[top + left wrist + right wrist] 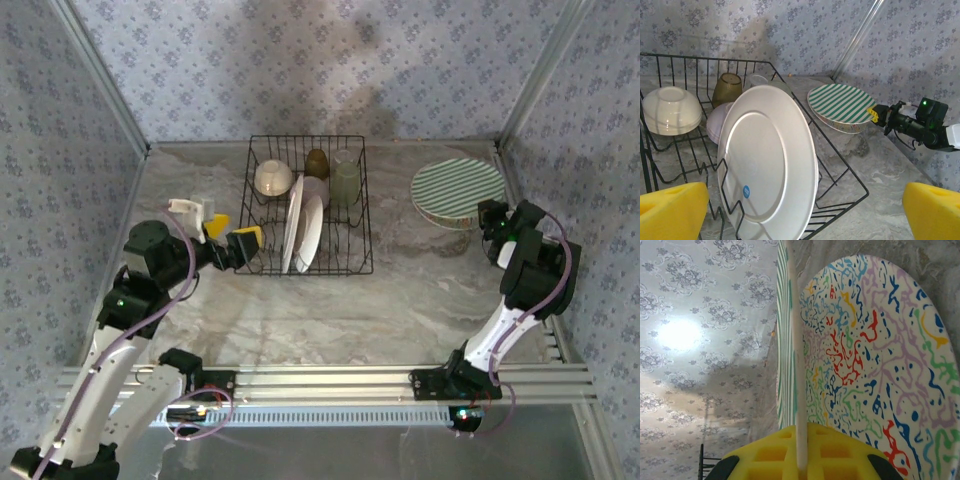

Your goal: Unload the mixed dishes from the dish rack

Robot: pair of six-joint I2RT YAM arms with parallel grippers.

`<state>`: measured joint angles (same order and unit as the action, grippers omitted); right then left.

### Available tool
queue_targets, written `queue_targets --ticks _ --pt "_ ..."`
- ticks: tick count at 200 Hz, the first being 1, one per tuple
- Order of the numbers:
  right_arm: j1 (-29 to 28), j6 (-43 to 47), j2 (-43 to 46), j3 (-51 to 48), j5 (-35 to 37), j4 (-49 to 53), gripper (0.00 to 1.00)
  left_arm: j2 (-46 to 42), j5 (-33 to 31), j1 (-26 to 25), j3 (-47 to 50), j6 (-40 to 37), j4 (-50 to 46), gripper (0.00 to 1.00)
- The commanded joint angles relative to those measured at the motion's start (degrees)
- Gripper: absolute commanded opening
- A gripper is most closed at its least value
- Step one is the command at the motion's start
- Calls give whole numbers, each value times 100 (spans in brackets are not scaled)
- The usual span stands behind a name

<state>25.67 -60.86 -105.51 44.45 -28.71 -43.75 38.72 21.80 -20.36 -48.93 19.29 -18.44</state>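
While your left gripper [232, 236] hangs with its yellow jaws spread wide at the left edge of the black wire dish rack [366, 235] in mid-frame, a large white round plate [305, 232] stands on edge in the rack's lower part, just beside it. At the right, your right gripper [488, 214] is clamped on the rim of a green-striped round plate [458, 185], which lies over a dish with multicoloured squiggles [880, 365].

We're looking at a staged robot test booth: floral wallpaper panels [300, 70] in metal frames, marble-look desk [330, 320], aluminium rail [330, 383] along the frame's bottom.
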Motion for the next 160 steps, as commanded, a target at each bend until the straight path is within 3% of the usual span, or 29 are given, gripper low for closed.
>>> queue_targets --ticks 1,77,160 --pt "-36 -22 -145 306 -174 -464 0 10 109 -21 33 -92 51 99" --pt "-34 -110 -478 271 -260 -459 0 48 149 -22 25 -101 64 99" --pt "-7 205 -309 123 201 484 17 26 184 -21 7 -57 58 99"
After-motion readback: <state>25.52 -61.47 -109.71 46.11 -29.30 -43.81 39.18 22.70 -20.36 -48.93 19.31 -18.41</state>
